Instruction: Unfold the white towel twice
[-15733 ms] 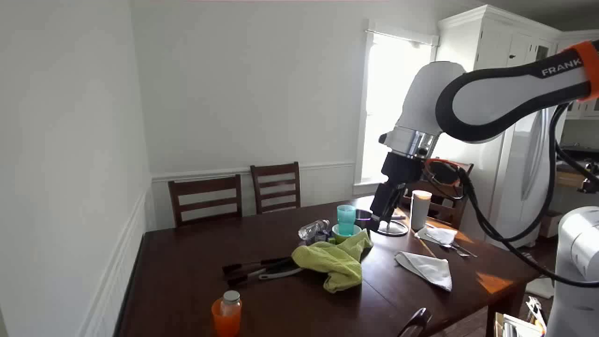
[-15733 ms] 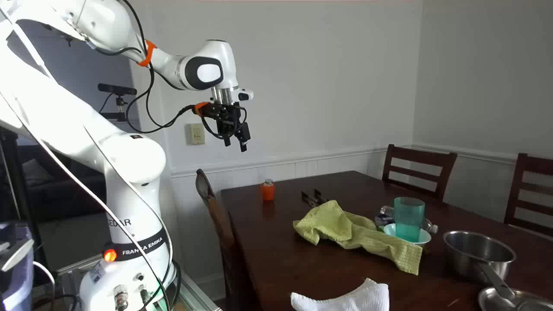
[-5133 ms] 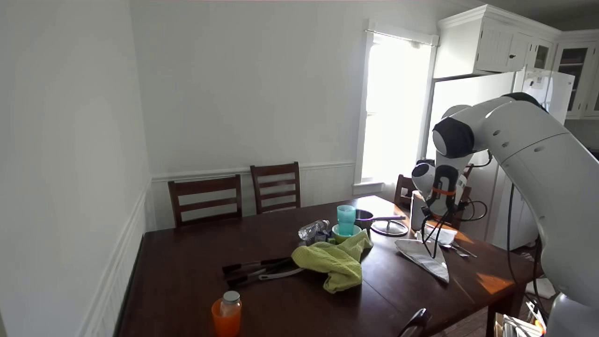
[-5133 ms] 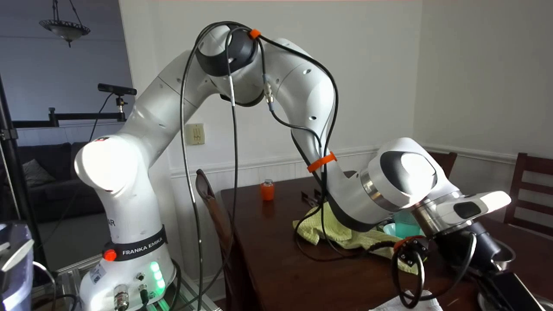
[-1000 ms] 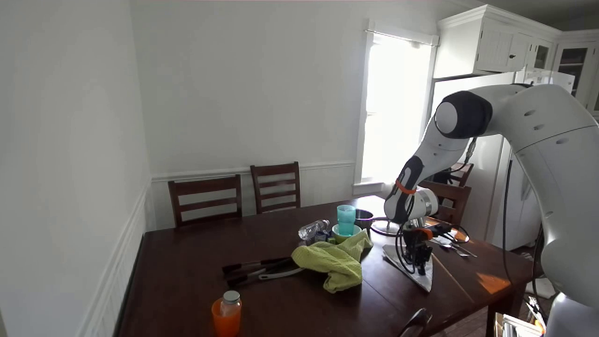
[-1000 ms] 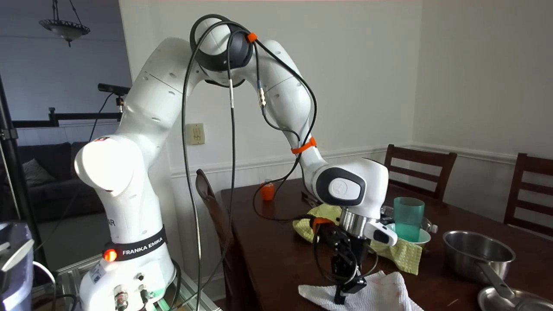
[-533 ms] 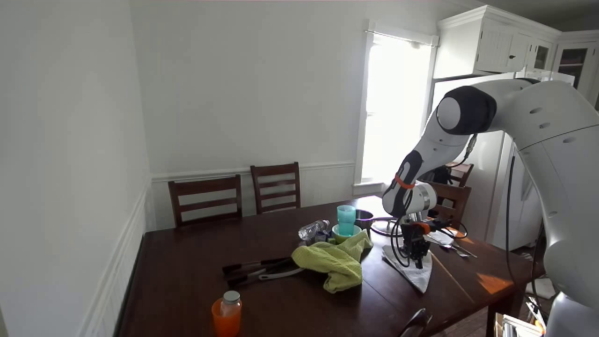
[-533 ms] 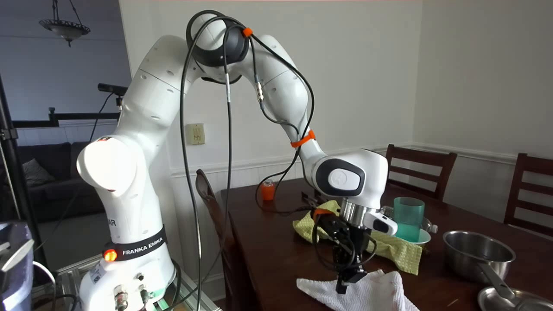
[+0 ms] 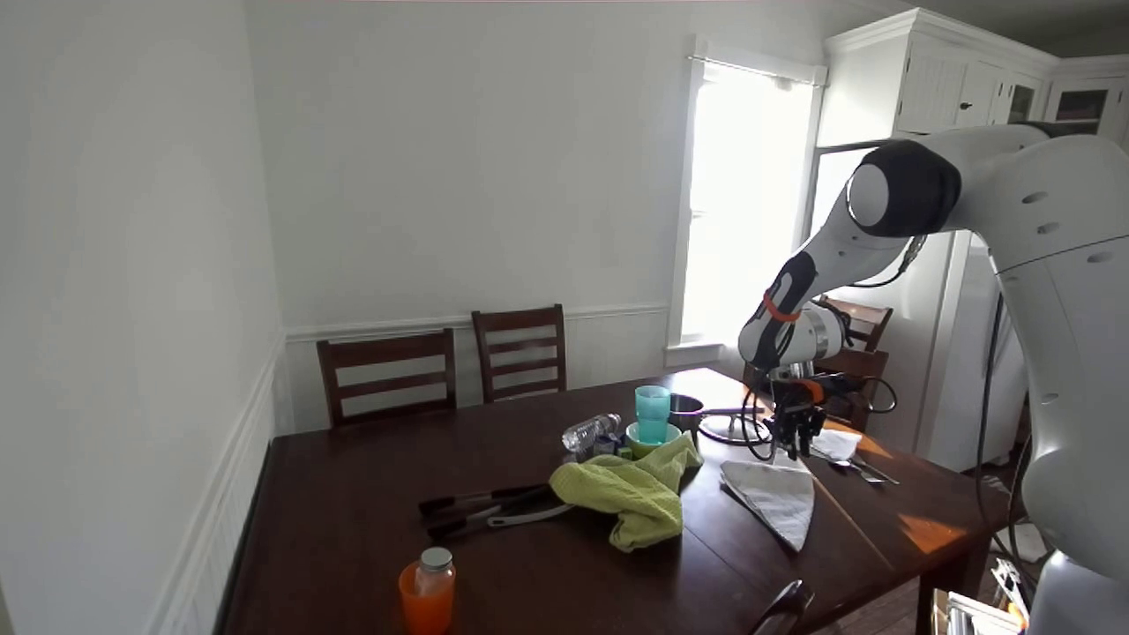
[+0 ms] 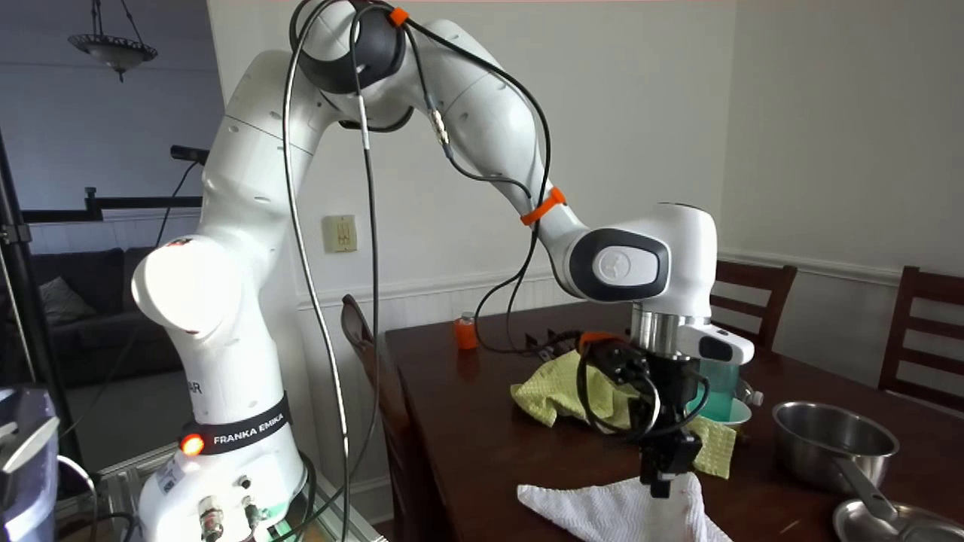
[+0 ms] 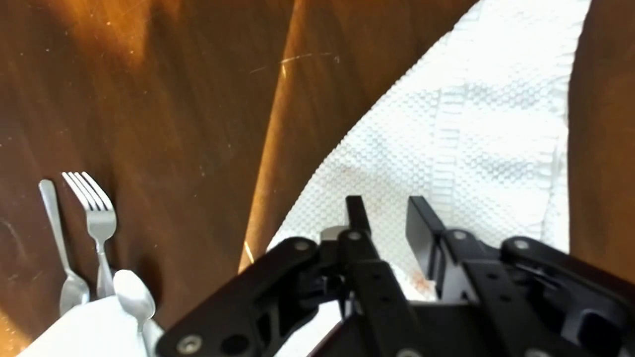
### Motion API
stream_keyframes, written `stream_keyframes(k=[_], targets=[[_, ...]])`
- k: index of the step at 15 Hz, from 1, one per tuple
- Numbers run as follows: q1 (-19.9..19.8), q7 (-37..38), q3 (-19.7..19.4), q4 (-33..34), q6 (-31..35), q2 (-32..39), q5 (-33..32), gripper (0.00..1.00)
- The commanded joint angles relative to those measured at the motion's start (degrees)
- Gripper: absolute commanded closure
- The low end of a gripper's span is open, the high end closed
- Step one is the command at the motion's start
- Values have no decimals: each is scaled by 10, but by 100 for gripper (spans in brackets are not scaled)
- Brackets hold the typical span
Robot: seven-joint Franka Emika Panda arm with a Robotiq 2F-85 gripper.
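The white towel lies folded on the dark table, spreading across the right half of the wrist view. Both exterior views show it, as a pointed wedge and as a crumpled white shape. My gripper hangs above the towel, pointing down, its jaws parted partway. Between the fingers only the towel's surface below shows, with a small reddish stain. In an exterior view the gripper overlaps the towel's far part; the exact height of the tips above the cloth is hard to judge.
A green towel drapes beside a teal cup in a bowl. A steel saucepan and lid stand close to the white towel. A fork and spoons lie on its other side. An orange cup stands farther off.
Over the last second my gripper has risen off the white towel and shifted toward the saucepan side. The towel moved slightly at first and has stayed put over the last half second.
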Motion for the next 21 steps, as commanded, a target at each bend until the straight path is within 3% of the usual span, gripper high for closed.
stream_keyframes(k=[1,3,8,9,11,14,21], targets=[[3,3,-5,8,-1,1,2,65],[3,7,-6,14,-2,2,3,53],[3,9,-6,15,-2,3,3,52],[6,15,0,20,-10,2,12,27],[20,36,1,29,-18,6,8,21],[38,67,4,35,-25,11,10,1],[58,134,6,41,-9,38,20,0]])
